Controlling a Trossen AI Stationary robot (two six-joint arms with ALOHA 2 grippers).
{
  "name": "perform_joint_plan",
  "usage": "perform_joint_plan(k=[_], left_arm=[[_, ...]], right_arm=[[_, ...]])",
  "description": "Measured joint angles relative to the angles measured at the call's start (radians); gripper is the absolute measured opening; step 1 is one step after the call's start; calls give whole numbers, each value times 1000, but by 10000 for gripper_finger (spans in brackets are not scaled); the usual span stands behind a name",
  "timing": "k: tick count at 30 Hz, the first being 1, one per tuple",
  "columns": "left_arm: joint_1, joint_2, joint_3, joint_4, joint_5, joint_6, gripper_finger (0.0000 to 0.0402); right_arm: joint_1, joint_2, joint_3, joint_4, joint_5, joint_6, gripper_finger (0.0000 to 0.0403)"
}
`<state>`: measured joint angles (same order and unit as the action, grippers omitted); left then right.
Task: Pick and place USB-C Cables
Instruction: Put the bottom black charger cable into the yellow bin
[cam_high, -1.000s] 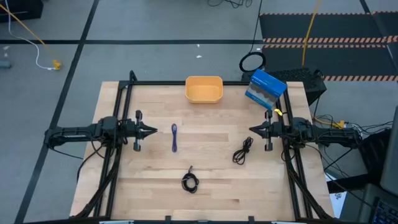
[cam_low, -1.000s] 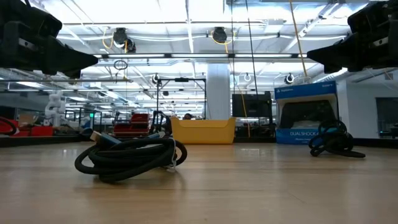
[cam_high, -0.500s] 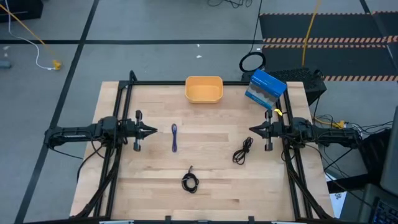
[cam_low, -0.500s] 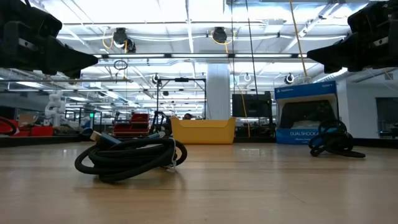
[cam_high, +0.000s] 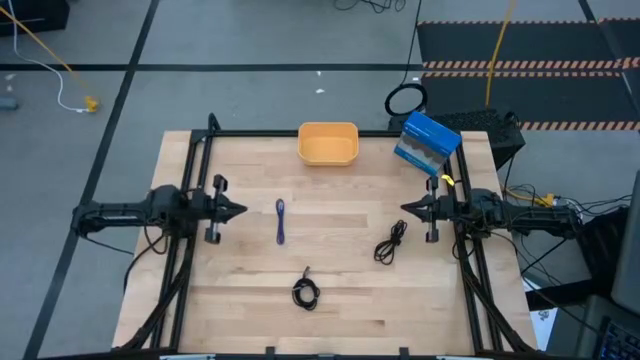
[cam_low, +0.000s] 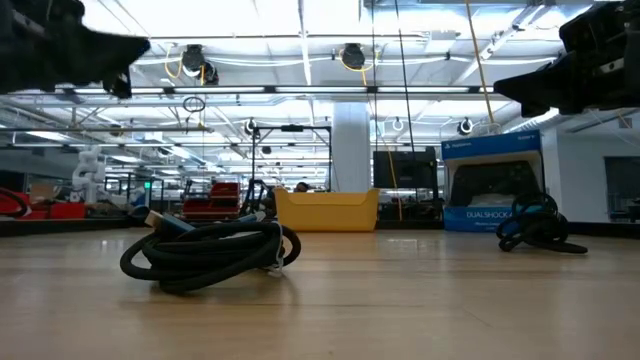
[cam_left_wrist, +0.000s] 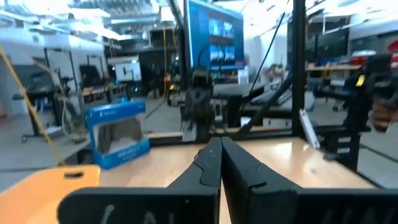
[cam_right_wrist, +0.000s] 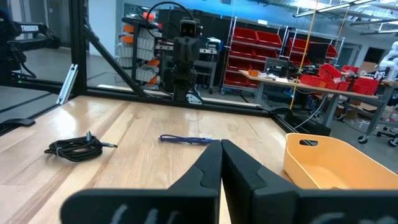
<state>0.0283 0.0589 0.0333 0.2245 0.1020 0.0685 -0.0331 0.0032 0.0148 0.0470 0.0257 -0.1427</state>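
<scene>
Three USB-C cables lie before me, black coil (cam_high: 305, 292) nearest, black tangle (cam_high: 390, 241) and purple cable (cam_high: 280, 221) mid-table, between my left gripper (cam_high: 241, 210) and right gripper (cam_high: 405, 208), both pressed together, yellow bin (cam_high: 328, 143) beyond

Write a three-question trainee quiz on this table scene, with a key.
1. True or false: the short purple-blue cable lies inside the yellow plastic bin.
2. Multiple choice: the coiled black cable near the table's front edge is (A) gripped by the left tool, (B) lying free on the wooden table, (C) in the bin.
3. Which tool is nearer the loose black cable?

Key: 1 false, it lies on the table near the left tool. 2 B. 3 the right tool; both tools are shut and hold nothing.
</scene>
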Motion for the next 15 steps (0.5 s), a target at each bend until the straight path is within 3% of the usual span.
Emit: perform_joint_plan(k=[5, 15], left_arm=[[-19, 28, 109, -22, 1, 0, 3], [-31, 229, 476, -219, 2, -37, 2]], right_arm=[[0, 0, 0, 4, 6, 0, 0], [0, 0, 0, 11, 31, 0, 0]])
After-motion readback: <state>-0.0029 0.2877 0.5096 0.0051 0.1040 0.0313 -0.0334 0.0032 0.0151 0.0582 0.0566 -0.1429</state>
